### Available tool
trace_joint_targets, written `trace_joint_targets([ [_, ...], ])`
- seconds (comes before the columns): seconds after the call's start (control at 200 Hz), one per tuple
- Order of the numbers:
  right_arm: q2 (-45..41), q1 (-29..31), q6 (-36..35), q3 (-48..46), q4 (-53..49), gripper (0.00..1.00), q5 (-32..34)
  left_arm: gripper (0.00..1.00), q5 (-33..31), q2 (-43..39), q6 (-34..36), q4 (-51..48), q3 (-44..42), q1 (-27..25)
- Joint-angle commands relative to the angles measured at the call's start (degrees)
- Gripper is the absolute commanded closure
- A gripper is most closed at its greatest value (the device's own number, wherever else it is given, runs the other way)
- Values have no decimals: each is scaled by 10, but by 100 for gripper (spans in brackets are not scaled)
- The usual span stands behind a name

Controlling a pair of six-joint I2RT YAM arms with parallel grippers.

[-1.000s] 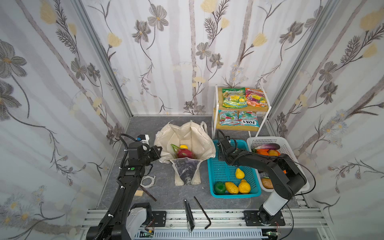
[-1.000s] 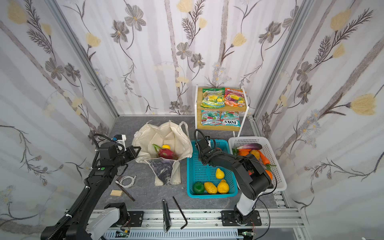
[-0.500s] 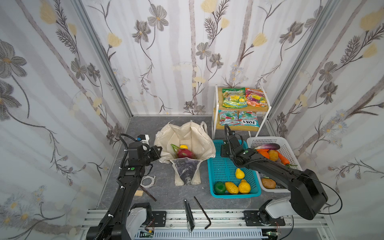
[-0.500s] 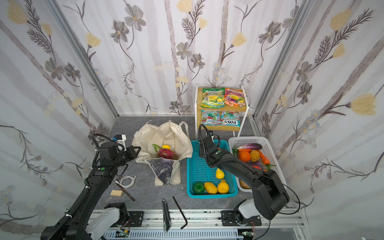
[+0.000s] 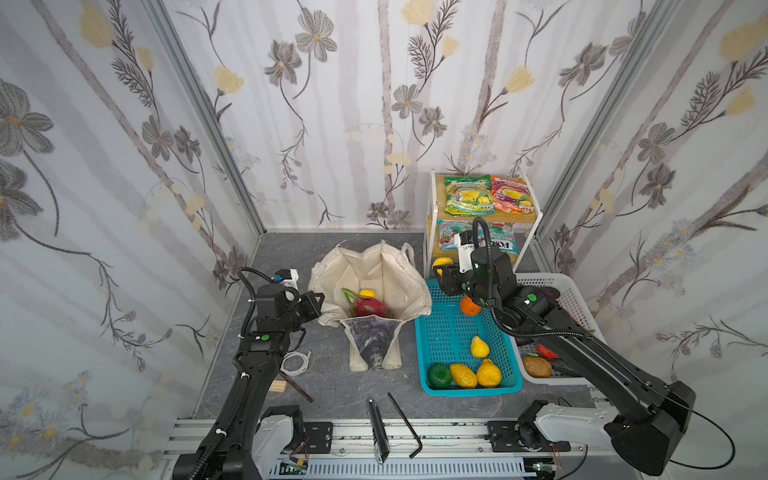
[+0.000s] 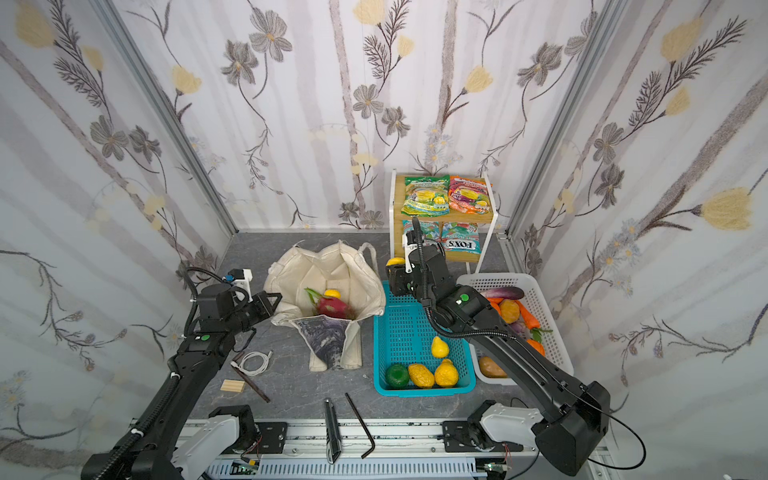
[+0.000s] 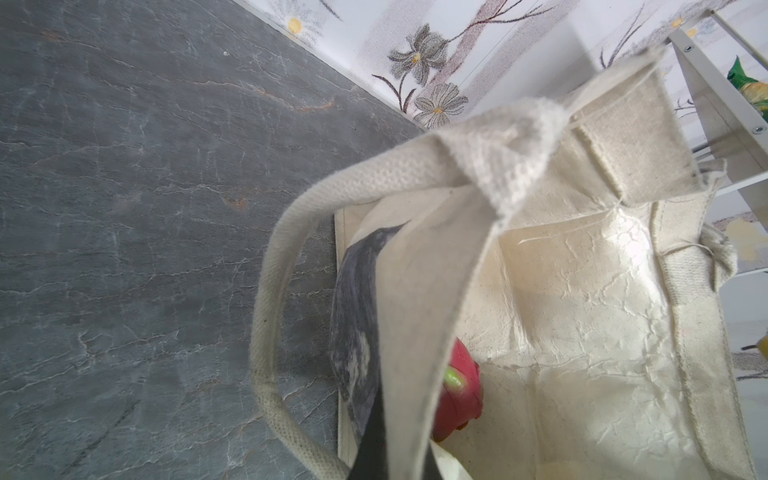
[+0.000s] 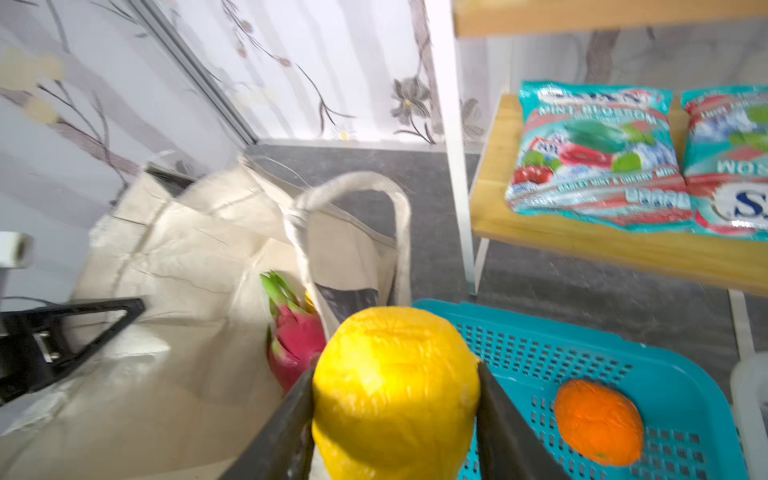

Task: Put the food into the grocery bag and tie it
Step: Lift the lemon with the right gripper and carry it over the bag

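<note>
Right gripper (image 5: 444, 269), clamped on a small round yellow fruit (image 8: 395, 390), has lifted it from the teal plastic basket (image 5: 453, 332) — now just beside the cream canvas grocery bag (image 5: 374, 270), its rim still pinched open by the left gripper (image 5: 313, 301); likely dropping next.

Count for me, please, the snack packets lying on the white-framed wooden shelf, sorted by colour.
Green-yellow plastic snack packet: 1
Orange plastic snack packet: 1
Teal-and-red FOX'S packets: 2
Total: 4
</note>
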Motion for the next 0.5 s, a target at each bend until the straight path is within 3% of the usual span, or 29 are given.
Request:
trace_joint_targets([
  [0.0, 31, 27, -20, 41, -13, 46, -20, 100, 2, -2, 1, 15, 1, 0],
  [0.375, 238, 136, -46, 200, -65, 47, -80, 100, 8, -1, 0, 16, 1, -1],
  [0.495, 286, 144, -46, 205, -48, 47, -137, 100, 11, 1, 0, 16, 2, -1],
])
